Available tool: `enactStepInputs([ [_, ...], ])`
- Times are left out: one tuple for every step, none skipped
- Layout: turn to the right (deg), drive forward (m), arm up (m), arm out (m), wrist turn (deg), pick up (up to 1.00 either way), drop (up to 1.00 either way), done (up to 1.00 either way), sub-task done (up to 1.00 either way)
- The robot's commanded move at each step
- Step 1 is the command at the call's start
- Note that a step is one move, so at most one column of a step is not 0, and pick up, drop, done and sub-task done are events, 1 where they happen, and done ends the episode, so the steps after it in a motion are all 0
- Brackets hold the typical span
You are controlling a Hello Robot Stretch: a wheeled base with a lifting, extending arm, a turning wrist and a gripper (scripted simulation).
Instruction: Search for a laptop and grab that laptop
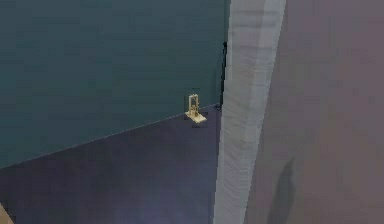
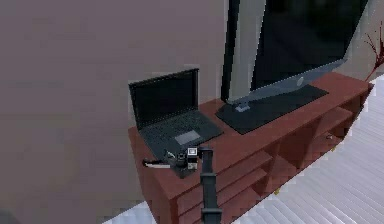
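A dark laptop (image 2: 172, 110) stands with its lid up on the left end of a red-brown TV stand (image 2: 300, 120) in the arm side view. Its black screen faces toward me and its grey keyboard lies flat on the top. My arm (image 2: 210, 195) rises from the bottom edge, and the gripper (image 2: 160, 161) sits just below the laptop's front edge, near the stand's front left corner. I cannot tell whether it holds anything, nor whether it touches the laptop.
A large flat television (image 2: 295, 50) stands on the stand to the right of the laptop. Open shelves (image 2: 250, 175) run below. In the forward view, a pale wall corner (image 1: 245, 110) is close by, with a teal wall (image 1: 100, 70), bare floor and a small yellowish object (image 1: 196, 110) beyond.
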Motion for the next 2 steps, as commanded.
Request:
enactStepInputs([
  [0.0, 0.00, 0.10, 0.00, 0.0, 0.00, 0.00, 0.00, 0.00],
  [0.0, 0.00, 0.00, 0.00, 0.0, 0.00, 0.00, 1.00, 0.00],
])
